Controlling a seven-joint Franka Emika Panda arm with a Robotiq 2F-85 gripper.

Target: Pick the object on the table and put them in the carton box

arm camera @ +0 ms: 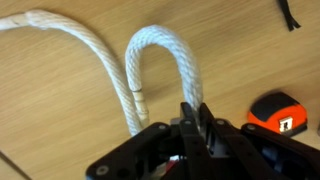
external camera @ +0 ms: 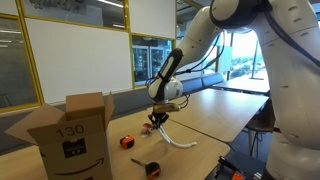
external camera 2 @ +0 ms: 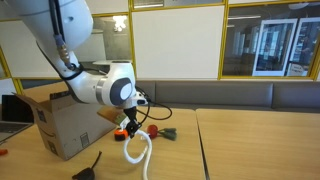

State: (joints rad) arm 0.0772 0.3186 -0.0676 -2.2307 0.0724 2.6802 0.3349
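Observation:
My gripper [arm camera: 196,112] is shut on a white rope [arm camera: 150,60] and holds it up near its middle, so the rope hangs in a loop. The rope also shows in both exterior views [external camera: 172,136] [external camera 2: 136,150], its lower end on the wooden table. The gripper hangs above the table [external camera: 158,120] [external camera 2: 131,125]. An orange and black tape measure [arm camera: 283,113] lies on the table beside the jaws; it also shows in an exterior view [external camera: 127,142]. The open carton box [external camera: 72,135] [external camera 2: 62,122] stands on the table beside the rope.
A black-handled tool [external camera: 148,166] [external camera 2: 88,167] lies near the table's front edge. A small red object and a dark object [external camera 2: 160,131] lie behind the rope. A black strap [arm camera: 289,15] lies at the top of the wrist view. A bench seat runs behind the table.

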